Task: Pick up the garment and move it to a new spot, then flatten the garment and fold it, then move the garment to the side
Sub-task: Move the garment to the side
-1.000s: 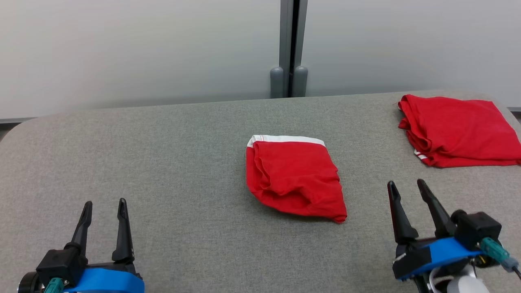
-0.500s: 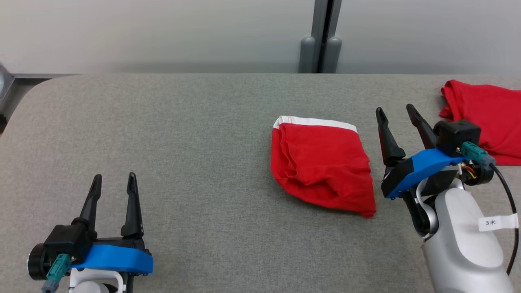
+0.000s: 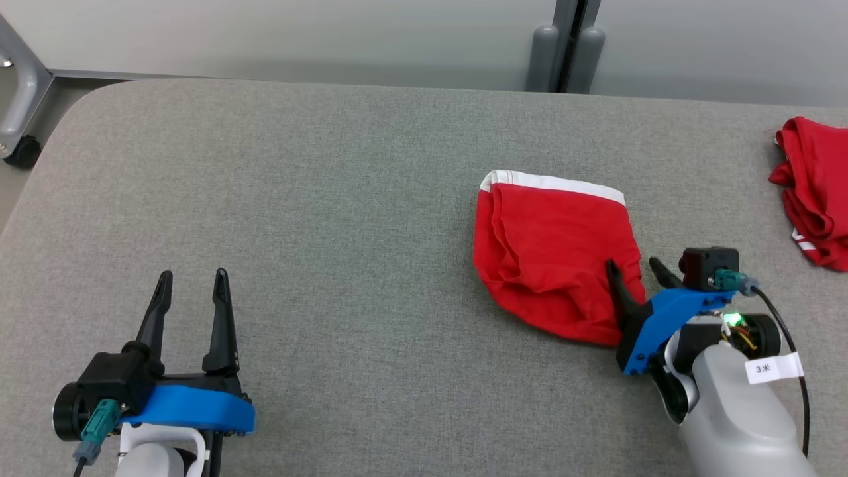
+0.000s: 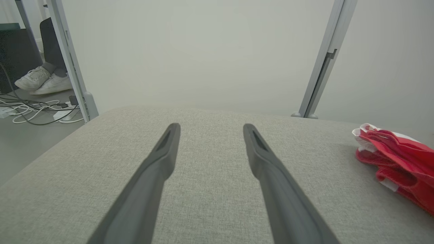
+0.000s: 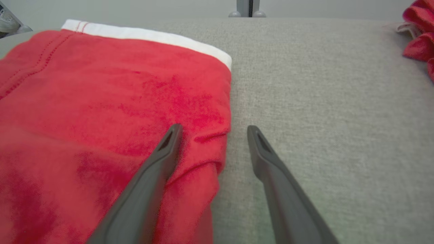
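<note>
Folded red cotton garment (image 3: 553,262), white waistband (image 3: 560,185), grey woven table (image 3: 298,199)

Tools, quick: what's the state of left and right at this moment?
Left tool: open, empty, above the table.
Right tool: open, straddling an edge of the red garment, nothing gripped.

The red garment (image 3: 550,258) with a white waistband (image 3: 563,185) lies folded and slightly rumpled on the grey bench (image 3: 331,199), right of centre, waistband at its far edge.
</note>
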Available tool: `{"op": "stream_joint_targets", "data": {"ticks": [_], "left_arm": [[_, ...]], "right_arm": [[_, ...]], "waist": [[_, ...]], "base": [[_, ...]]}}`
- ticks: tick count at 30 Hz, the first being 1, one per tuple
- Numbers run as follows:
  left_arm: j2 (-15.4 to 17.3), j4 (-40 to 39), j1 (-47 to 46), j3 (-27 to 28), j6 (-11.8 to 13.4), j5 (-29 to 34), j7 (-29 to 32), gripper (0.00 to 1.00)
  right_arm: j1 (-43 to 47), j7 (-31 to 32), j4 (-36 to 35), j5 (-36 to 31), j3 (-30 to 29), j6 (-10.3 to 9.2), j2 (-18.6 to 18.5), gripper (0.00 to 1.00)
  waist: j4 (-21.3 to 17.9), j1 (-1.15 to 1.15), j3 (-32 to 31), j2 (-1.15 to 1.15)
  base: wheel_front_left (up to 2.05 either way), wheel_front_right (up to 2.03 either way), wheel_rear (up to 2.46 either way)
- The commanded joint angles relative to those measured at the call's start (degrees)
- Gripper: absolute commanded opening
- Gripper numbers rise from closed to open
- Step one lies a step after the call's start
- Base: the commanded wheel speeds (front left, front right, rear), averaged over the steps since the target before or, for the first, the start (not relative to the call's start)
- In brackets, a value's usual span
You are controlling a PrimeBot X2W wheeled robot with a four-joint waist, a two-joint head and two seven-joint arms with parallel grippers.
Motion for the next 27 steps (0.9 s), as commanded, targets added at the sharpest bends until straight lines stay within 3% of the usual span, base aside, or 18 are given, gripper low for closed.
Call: {"op": "stream_joint_targets", "data": {"ticks": [1,9,10,12,20,27], "left_arm": [[0.0,0.2,-1.1,0.1,0.0,-0.2,-0.3,1.00],[-0.2,1.4,-2.1,-0.6,-0.3,-0.3,-0.4,1.00],[-0.2,1.5,-2.1,-0.7,-0.4,-0.2,-0.4,1.00],[-0.3,1.6,-2.0,-0.8,-0.4,-0.2,-0.5,1.00],[-0.5,1.2,-0.9,0.0,-0.4,-0.3,-0.4,1.00],[-0.7,0.0,-1.6,0.4,-0.6,-0.3,-0.4,1.00]], "right_arm": [[-0.8,-0.4,1.8,0.4,0.1,0.01,0.0,1.00],[-1.9,-2.2,8.9,4.3,4.6,0.03,0.7,0.98],[-2.0,-2.4,9.4,5.5,5.6,0.04,0.8,0.71],[-2.1,-3.2,9.8,8.0,7.7,0.07,0.8,0.00],[-3.5,-7.5,10.1,10.2,10.8,0.00,-1.0,0.00],[-2.3,-9.9,6.3,11.0,14.7,0.00,-4.2,0.00]], "waist": [[0.1,-0.01,0.1,0.00],[0.3,-0.01,0.2,0.00],[0.3,-0.01,0.2,0.00],[0.3,-0.01,0.0,0.00],[-1.7,-0.01,-0.3,0.00],[-7.1,-0.01,1.1,0.00]], "base": [[0.00,0.00,0.00],[0.00,0.00,0.00],[0.00,0.00,0.00],[0.00,0.00,0.00],[0.00,0.00,0.00],[0.00,0.00,0.00]]}}
